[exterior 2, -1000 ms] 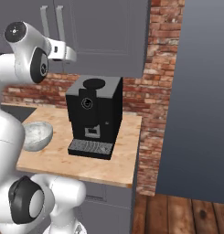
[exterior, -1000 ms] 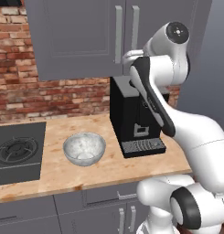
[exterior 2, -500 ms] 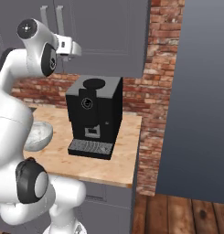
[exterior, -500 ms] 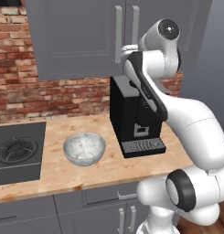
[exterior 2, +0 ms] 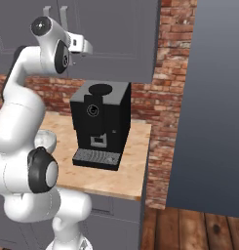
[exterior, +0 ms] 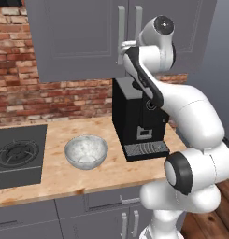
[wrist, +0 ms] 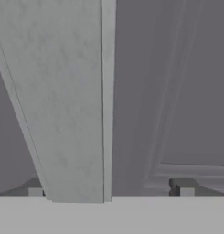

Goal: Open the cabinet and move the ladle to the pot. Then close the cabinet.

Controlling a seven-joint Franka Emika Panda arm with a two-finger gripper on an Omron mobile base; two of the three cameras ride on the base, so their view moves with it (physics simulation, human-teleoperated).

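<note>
the cabinet [exterior: 83, 42] is seen on the far wall above the counter [exterior: 55, 175], both tall doors shut. the gripper [exterior: 120, 53] is raised to the lower part of the left door's silver bar handle [exterior: 121, 23]; in the left base view it is seen right at that handle. in the hand view the handle [wrist: 72, 100] is seen very close, as a broad pale bar between the two small dark fingertips [wrist: 35, 192], and the jaws are spread wide to either side of it, released, nothing grasped. contact with the bar cannot be told. the second handle [exterior: 138, 21] is just to the right. below, a black coffee machine [exterior: 137, 121] is stood on the counter against the brick wall [exterior: 22, 93], a glass bowl [exterior: 86, 151] to its left, nearer, and a stove burner [exterior: 15, 154] at the far left
</note>
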